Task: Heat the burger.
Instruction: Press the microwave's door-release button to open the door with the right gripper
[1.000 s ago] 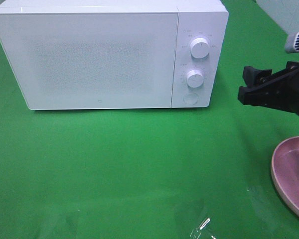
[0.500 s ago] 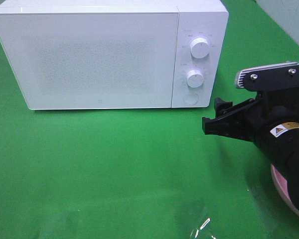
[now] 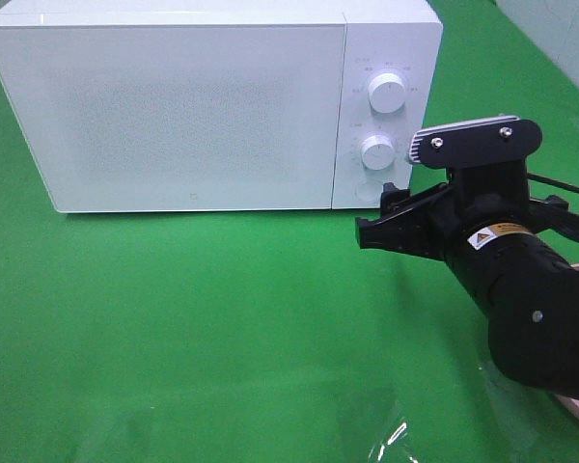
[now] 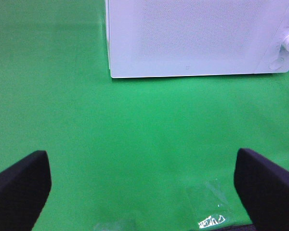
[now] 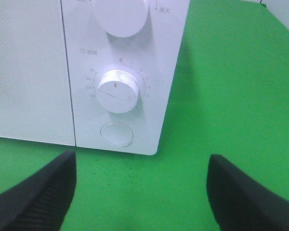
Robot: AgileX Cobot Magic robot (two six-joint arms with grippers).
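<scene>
right gripper (image 3: 378,218) spread, empty | held just before microwave (image 3: 212,106), facing its round button (image 5: 116,134) | presumably so it can be opened

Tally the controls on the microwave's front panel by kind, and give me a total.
Knobs, the upper knob and the lower knob: 2
Round push button: 1
Total: 3

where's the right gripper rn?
In the exterior high view the right gripper is right of centre, open, just in front of the microwave's control panel, near the round button below the lower knob.
</scene>
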